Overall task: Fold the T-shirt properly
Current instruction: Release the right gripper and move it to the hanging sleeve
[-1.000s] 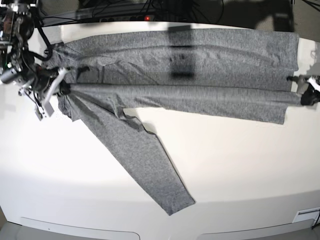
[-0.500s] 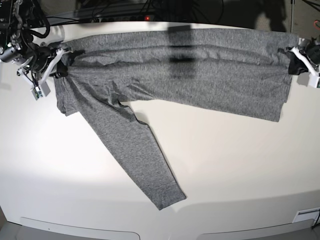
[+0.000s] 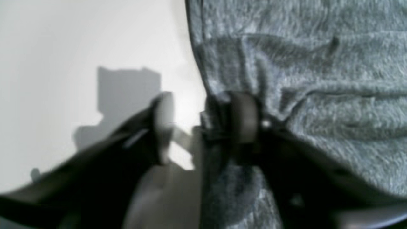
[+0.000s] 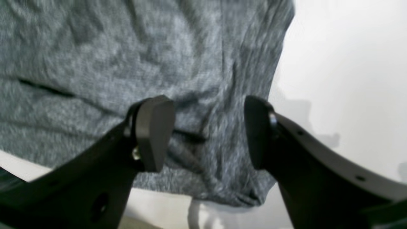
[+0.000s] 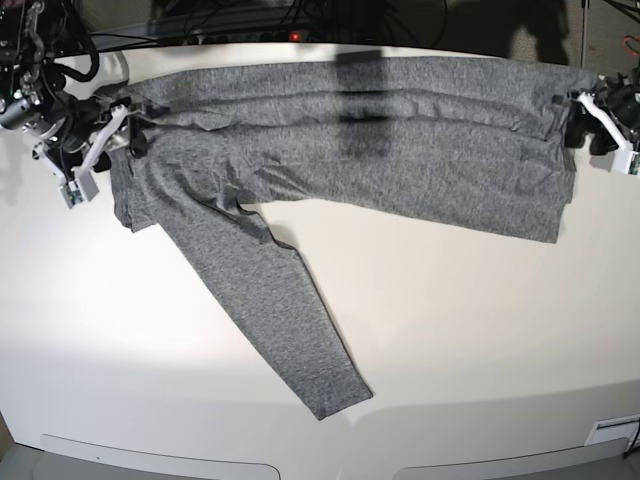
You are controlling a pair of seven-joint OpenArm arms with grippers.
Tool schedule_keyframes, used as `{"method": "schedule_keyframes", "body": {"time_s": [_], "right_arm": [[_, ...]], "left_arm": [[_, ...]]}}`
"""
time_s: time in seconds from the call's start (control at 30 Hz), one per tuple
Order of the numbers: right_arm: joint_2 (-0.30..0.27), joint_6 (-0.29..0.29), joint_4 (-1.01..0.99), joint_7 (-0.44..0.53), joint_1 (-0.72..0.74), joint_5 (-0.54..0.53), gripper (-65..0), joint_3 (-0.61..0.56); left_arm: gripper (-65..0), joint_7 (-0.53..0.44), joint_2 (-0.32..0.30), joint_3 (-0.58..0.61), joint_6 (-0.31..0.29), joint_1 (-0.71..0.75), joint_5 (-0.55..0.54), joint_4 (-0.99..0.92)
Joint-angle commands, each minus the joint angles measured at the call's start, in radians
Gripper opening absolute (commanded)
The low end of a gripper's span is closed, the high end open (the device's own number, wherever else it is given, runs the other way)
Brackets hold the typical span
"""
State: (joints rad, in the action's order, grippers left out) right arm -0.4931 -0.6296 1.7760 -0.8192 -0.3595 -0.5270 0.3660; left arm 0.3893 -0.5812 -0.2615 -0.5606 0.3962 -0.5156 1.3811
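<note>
The heather-grey T-shirt [image 5: 400, 150] lies folded lengthwise along the far side of the white table [image 5: 450, 330]. One long sleeve [image 5: 270, 300] runs diagonally toward the front. My left gripper [image 5: 592, 120] is at the shirt's right end. In the left wrist view, the left gripper [image 3: 203, 124] is open, with the bunched cloth edge [image 3: 213, 111] against one finger [image 3: 244, 121]. My right gripper [image 5: 108, 135] is at the shirt's left end. It hovers open [image 4: 206, 133] just above the cloth [image 4: 111, 63], both fingers apart and holding nothing.
Dark cables and equipment with a small red light [image 5: 292, 36] sit behind the table's far edge. A white label [image 5: 612, 430] is at the front right corner. Bare white tabletop lies in front of the shirt on both sides of the sleeve.
Both grippers held the folded shirt's ends and moved them slightly toward the far side. Both jaws have since opened and let the cloth go; it has settled on the table.
</note>
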Motion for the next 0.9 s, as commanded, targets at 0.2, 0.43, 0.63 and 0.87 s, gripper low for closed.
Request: {"method": "schedule_keyframes", "body": {"time_s": [0.2, 0.43, 0.63, 0.87], "right_arm": [[-0.019, -0.001, 0.006, -0.021, 0.171, -0.136, -27.3, -0.014], [-0.019, 0.018, -0.189, -0.064, 0.395, -0.135, -27.3, -0.159], [-0.002, 0.028, -0.408, -0.064, 0.627, -0.125, -27.3, -0.326], [0.143, 0.028, -0.69, -0.061, 0.879, 0.008, -27.3, -0.434]], "left_arm": [[-31.0, -0.02, -0.02, -0.149, -0.007, -0.002, -0.086, 0.074], [-31.0, -0.009, -0.014, -0.183, -0.007, -0.002, -0.159, 0.125], [-31.0, -0.009, 0.021, -0.182, -0.007, -0.002, -0.158, 0.125], [-31.0, -0.016, 0.114, -0.182, -0.031, -0.002, -0.135, 0.125]]}}
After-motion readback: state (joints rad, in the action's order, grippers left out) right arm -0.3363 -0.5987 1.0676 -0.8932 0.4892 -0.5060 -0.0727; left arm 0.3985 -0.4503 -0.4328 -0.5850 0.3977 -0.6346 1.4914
